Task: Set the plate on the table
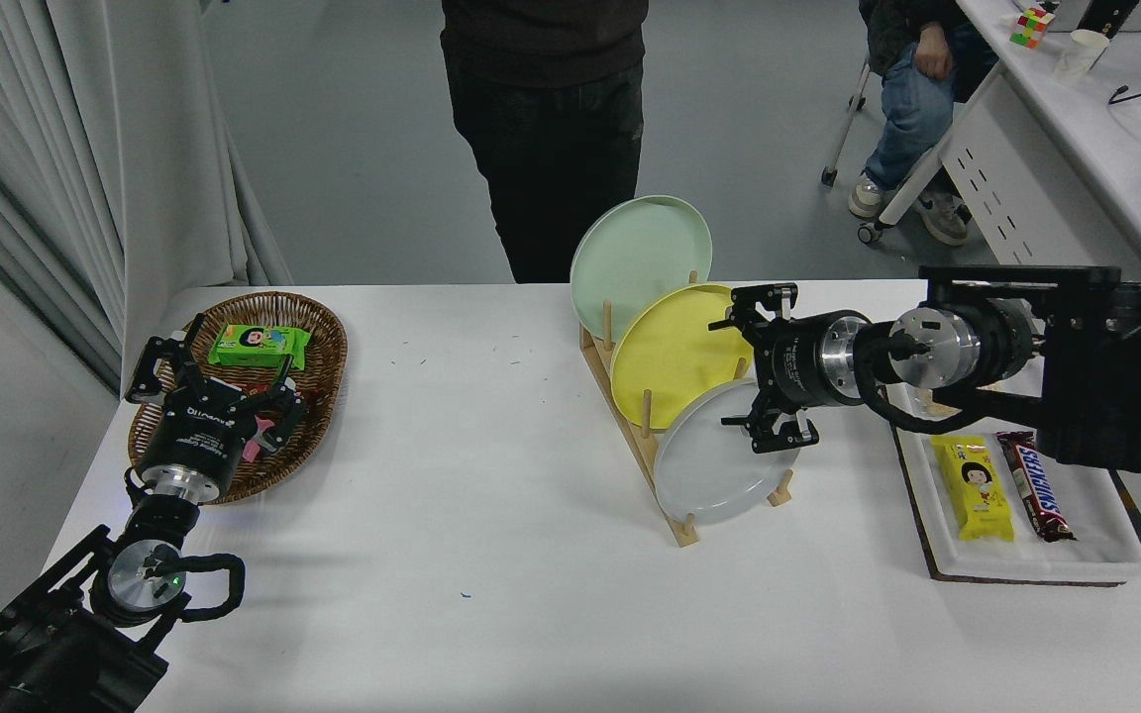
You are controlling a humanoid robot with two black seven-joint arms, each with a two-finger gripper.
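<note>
Three plates stand on edge in a wooden rack (630,421) on the table (491,555): a pale green plate (635,253) farthest back, a yellow plate (674,352) in the middle, and the grey plate (704,465) nearest the camera, leaning in the front slot.

Right gripper (759,371): reaches in slanting down from the right edge, fingers spread wide, upper finger over the yellow plate's right rim, lower finger at the grey plate's upper right rim. Nothing is clamped between them; whether the lower finger touches the rim cannot be told.

Left gripper (219,381): parked at the lower left, over the near edge of a wicker basket (318,347), fingers apart, nothing held. A green packet (259,345) lies in the basket.

Tray (1026,564), white, at the right side of the table: holds a yellow snack bar (974,487) and a brown chocolate bar (1034,487), side by side.

One person in dark clothes (546,129) stands at the far side; another sits on a chair (902,109) at the upper right beside a white desk (1105,149).
</note>
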